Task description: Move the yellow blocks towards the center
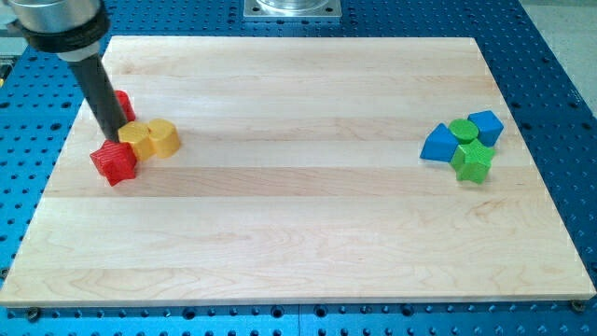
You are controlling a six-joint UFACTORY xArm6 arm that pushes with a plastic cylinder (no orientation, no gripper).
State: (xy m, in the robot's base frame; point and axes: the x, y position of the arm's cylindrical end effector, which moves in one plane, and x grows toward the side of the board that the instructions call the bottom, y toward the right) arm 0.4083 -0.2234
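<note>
Yellow plastic is what the job turns on: two small yellow blocks sit touching each other at the counter's left side, a yellow hexagonal block (138,139) and, just right of it, a yellow cylinder (164,137). Both look light, rigid and smooth, so I judge they will slide easily on the pale wooden counter (298,233) and may spin or slip sideways if pushed off-centre. Nothing here can grip; the tool is a bare rod with no jaws to spread or press together, so contact has to come from the blocks' left faces, pushing rightward toward the middle.

My tip (116,133) stands at the left edge of the hexagonal block, touching or nearly so. A red star block (115,161) lies just near-left of it, against the yellow one, and a second red block (125,103), shape unclear, shows partly behind the rod.

Well apart at the right are a blue triangular block (438,144), a blue block (486,125), a green cylinder (464,130) and a green star block (473,161), clustered together.

No brand, label or writing is readable anywhere.
</note>
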